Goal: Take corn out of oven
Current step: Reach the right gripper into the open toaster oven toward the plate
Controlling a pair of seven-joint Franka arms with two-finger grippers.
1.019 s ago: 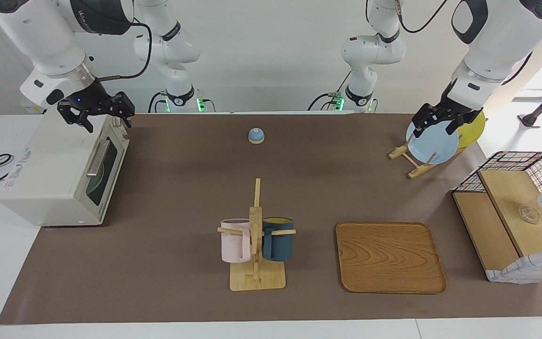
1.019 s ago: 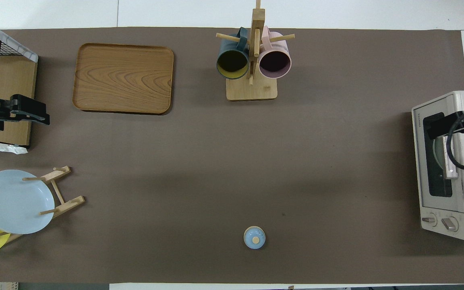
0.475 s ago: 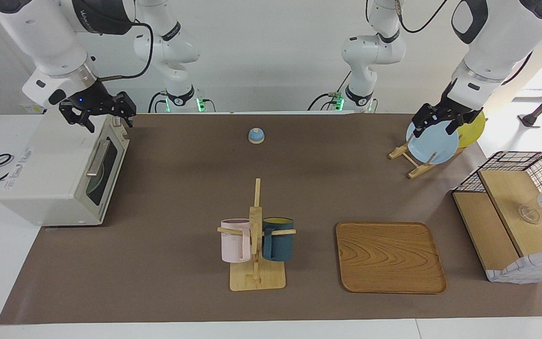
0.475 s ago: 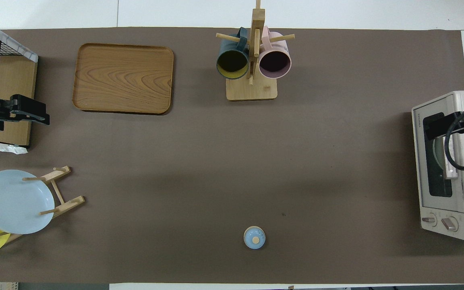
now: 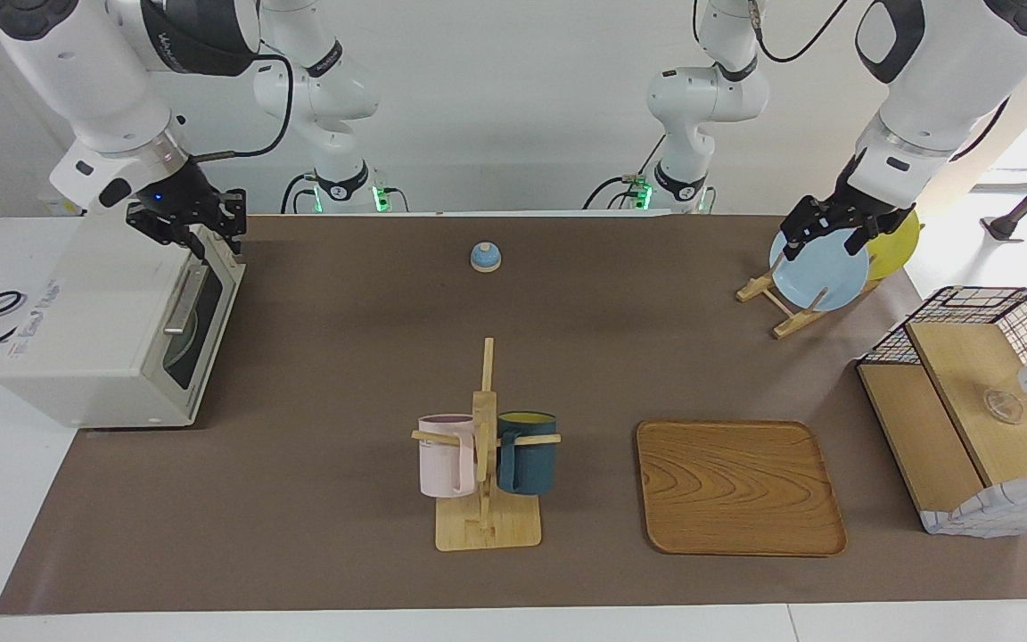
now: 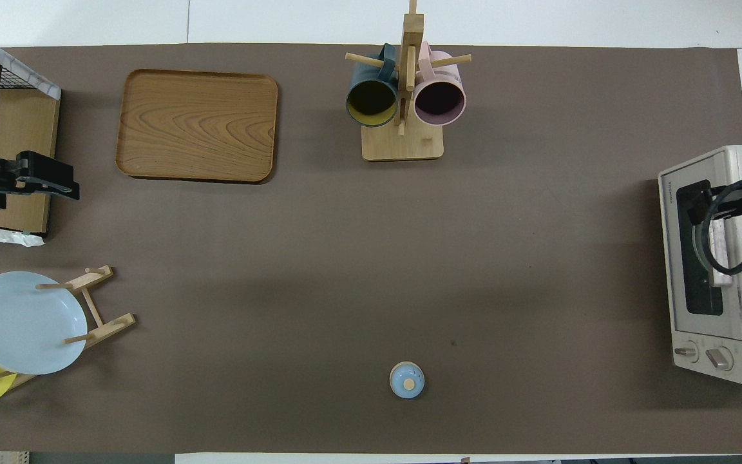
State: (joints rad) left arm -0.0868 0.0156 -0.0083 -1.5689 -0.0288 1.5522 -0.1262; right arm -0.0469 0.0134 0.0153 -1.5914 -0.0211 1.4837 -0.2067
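Oven (image 5: 112, 330) door shut, pale dish visible inside. Wooden tray (image 5: 739, 486) bare. Right gripper (image 5: 197, 234) narrower than before, over oven handle (image 5: 185, 299). Left gripper (image 5: 821, 234) wide, near basket.

Counter (image 5: 317, 374) with brown mat carries: oven (image 5: 112, 330), bell (image 5: 485, 257), mug stand (image 5: 487, 526), tray (image 5: 739, 486), plate rack (image 5: 781, 312), basket (image 5: 977, 419).

Right gripper (image 5: 195, 234) over closed oven (image 5: 121, 330), left gripper (image 5: 821, 234) near basket
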